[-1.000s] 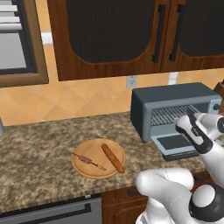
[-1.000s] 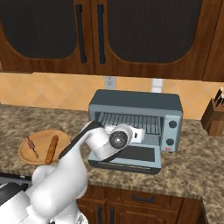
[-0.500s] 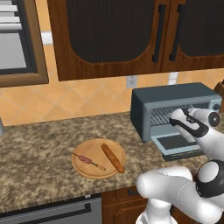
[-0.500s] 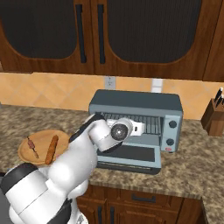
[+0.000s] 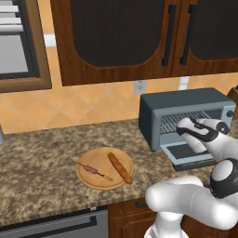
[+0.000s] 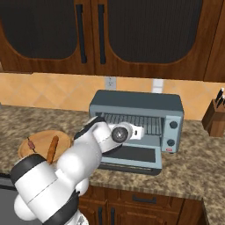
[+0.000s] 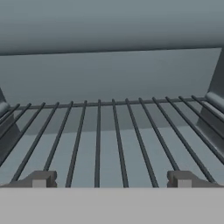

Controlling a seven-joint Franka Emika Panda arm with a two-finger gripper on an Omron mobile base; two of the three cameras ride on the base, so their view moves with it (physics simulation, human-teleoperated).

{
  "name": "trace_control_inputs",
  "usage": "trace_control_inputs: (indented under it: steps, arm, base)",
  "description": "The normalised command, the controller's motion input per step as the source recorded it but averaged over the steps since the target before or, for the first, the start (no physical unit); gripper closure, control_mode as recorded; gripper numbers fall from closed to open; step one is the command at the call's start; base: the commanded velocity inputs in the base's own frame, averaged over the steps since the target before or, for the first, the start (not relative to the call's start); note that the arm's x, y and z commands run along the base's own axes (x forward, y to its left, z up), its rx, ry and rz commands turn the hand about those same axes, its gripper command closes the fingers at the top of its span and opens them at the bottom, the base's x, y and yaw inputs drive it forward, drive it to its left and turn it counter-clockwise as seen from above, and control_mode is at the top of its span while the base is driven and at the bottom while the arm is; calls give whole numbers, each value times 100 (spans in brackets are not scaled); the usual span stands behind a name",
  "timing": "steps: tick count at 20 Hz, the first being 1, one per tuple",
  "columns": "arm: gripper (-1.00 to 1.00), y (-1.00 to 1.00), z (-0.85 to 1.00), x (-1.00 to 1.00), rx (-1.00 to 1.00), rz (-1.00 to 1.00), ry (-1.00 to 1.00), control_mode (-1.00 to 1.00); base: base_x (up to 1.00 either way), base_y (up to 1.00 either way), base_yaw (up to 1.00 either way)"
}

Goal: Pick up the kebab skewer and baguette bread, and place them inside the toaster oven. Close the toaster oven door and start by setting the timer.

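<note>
The kebab skewer [image 5: 95,171] and the baguette bread [image 5: 120,168] lie side by side on a round wooden plate [image 5: 99,158], left of the toaster oven [image 5: 186,100]. The toaster oven door [image 5: 189,154] hangs folded down, flat in front of the open cavity. My gripper [image 5: 182,125] hovers above the door at the oven's mouth and points inward. In the hand view the gripper [image 7: 111,179] is open with nothing between its fingertips [image 7: 41,178], and the bare wire rack [image 7: 113,131] stretches ahead. From the right, the gripper [image 6: 139,131] sits before the toaster oven [image 6: 136,102].
Dark wood cabinets hang above the counter. A knife block [image 6: 216,115] stands at the far right by the wall. The oven's knob strip [image 6: 172,132] is on its right side. The speckled counter [image 5: 42,162] ends just in front of the plate.
The hand has stayed at the oven's mouth, shifting only slightly, while the arm's elbow has swung up and to the right. The gripper remains open.
</note>
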Motion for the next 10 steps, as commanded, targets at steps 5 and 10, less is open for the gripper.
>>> trace_control_inputs:
  steps: [5, 10]
  arm:
    - [-100, 0, -19, 0, 0, 0, 9, -100]
    - [-100, 0, -22, 0, 0, 0, 12, -100]
  base:
    - [0, 0, 0]
    - [0, 0, 0]
